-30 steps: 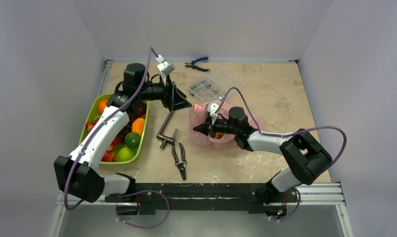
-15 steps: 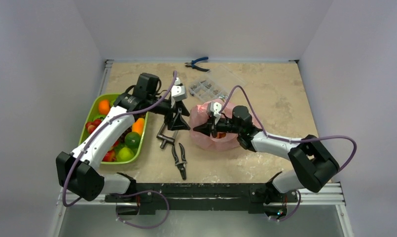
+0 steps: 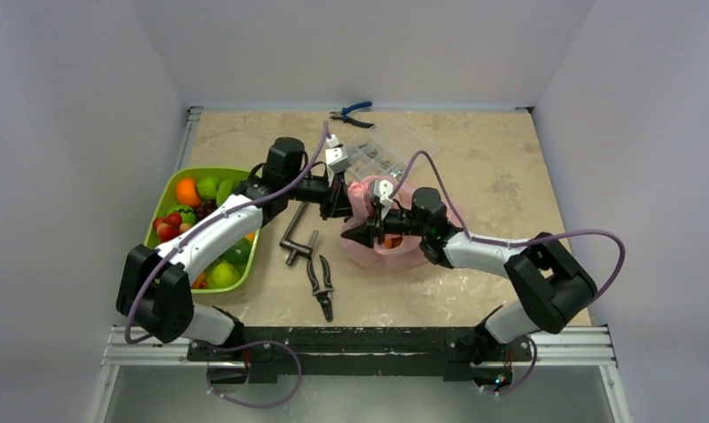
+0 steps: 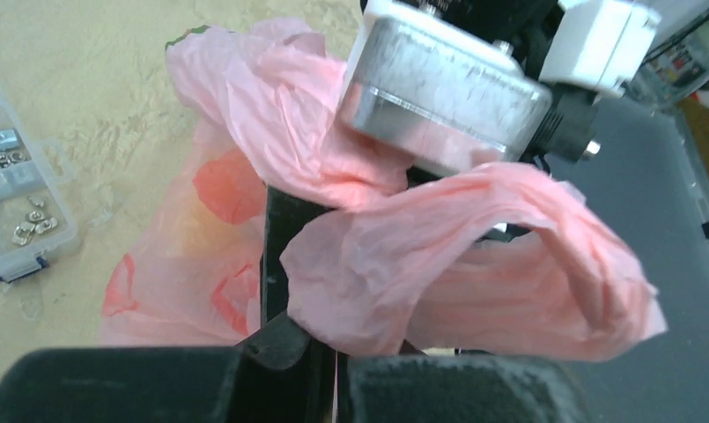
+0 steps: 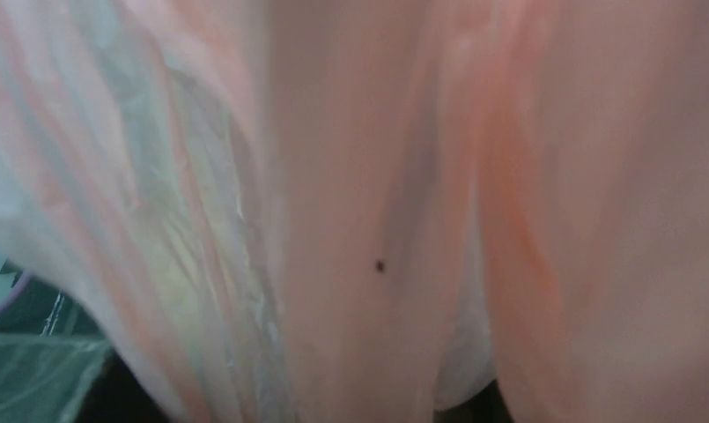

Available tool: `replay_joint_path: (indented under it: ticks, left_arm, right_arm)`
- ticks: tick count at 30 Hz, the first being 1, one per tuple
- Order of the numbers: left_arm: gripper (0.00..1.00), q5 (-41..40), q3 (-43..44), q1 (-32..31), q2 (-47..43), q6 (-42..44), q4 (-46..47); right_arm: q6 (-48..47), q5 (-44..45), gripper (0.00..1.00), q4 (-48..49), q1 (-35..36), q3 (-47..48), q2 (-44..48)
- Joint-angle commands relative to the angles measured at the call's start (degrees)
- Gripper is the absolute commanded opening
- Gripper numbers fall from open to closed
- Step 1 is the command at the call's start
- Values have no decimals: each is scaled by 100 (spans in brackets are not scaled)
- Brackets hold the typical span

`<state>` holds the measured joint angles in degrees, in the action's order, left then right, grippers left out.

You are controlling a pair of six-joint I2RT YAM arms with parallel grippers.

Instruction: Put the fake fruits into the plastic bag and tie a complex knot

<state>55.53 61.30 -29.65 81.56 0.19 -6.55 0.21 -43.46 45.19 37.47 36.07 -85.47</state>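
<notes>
Your left gripper is reaching in from 9 o'clock and is pressed shut at the bag's 10 o'clock edge. A sliver of pink film is showing between its fingers, so it is likely pinching a handle loop to keep it taut for the knot.

Your right gripper is sitting at the bag's 9 o'clock side. Film is draping over it and blanketing its camera, so you cannot tell how its jaws are standing.

No knot is showing yet. The bag is lying mid-table with a few red-orange shapes glowing through it, while many fruits are sitting in the tray at 9 o'clock.

Mind the clutter:
- A crank tool and black pliers are lying near the bag at 8 o'clock, beneath your left arm.
- A parts box is sitting just beside the bag at 12 o'clock.
- Blue pliers are lying well apart at the far edge.
</notes>
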Motion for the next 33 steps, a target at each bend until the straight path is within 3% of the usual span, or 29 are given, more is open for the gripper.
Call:
replay_joint_path:
  ticks: [1,3,6,9,12,13,16,17,18,20,22,24,29,31,33]
  left_arm:
    - [0,72,-139,-98,-19,-1607,2052]
    - [0,56,-222,-103,-79,-1958,2309]
    - [0,86,-259,-83,-202,-2311,2357]
    - [0,123,-347,34,-436,-2363,2244]
    - [0,187,-392,360,-723,-2080,1757]
    - [5,228,-363,475,-829,-1840,1408]
    - [60,349,-269,874,-1148,-618,70]
    - [73,395,-227,1002,-1228,-62,-374]
    - [80,416,-198,1081,-1305,444,-796]
    - [85,430,-107,1144,-1420,1419,-1522]
    - [87,365,-63,1173,-1482,1937,-1886]
    - [88,296,-74,1245,-1509,1860,-1816]
    - [90,285,-85,1330,-1539,1653,-1635]
    - [99,304,-148,1330,-1554,1598,-1471]
    - [100,443,-254,1305,-1490,1416,-1123]
  right_arm:
    - [221,-51,39,565,8,166,-217]
    - [252,-3,33,734,9,64,-308]
    - [233,47,13,853,10,-39,-387]
    - [84,-19,1,807,2,-147,-351]
    - [11,-51,0,629,-49,-234,-253]
    - [11,-78,0,596,-68,-254,-218]
    - [-166,-106,0,501,-85,-214,-105]
    - [-185,-127,5,435,-83,-169,-78]
    - [-195,-146,18,341,-82,-93,-55]
    - [-217,-174,46,122,-82,44,-19]
    - [-209,-124,63,-33,-90,110,85]
    - [-314,-56,71,-420,-86,216,291]
    - [-656,131,80,-1641,-83,468,982]
    - [-772,228,84,-2103,-86,512,1236]
    - [-862,334,86,-2413,-86,466,1427]
